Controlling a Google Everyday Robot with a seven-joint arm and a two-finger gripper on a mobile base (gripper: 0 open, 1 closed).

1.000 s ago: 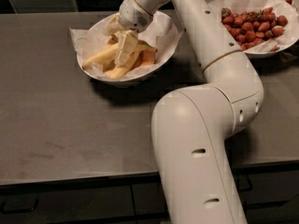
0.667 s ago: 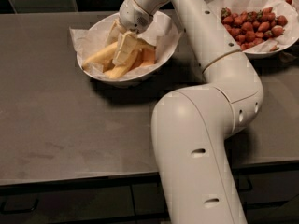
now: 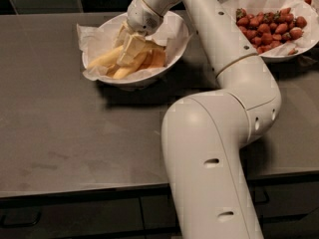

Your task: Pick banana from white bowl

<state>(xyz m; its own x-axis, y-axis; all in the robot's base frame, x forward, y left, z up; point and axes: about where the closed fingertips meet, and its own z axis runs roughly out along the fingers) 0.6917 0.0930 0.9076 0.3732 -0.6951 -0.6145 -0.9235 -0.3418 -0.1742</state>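
The white bowl (image 3: 147,77), lined with crinkled white paper, stands at the back left of the dark counter and holds several yellow bananas. The longest banana (image 3: 103,59) lies across the bowl's left half, its tip towards the left rim. My gripper (image 3: 128,45) reaches down into the middle of the bowl from the right and sits among the bananas, touching or just over the long banana's right end, which it hides. The bananas under the gripper are partly hidden too.
A second white paper-lined bowl (image 3: 299,50) of red strawberries (image 3: 269,30) stands at the back right. My arm's large white links (image 3: 214,148) cross the right half of the dark counter (image 3: 75,133). The counter's front edge runs along the bottom, with cabinet fronts below.
The gripper has hardly moved inside the bowl. The bananas have shifted slightly in the bowl.
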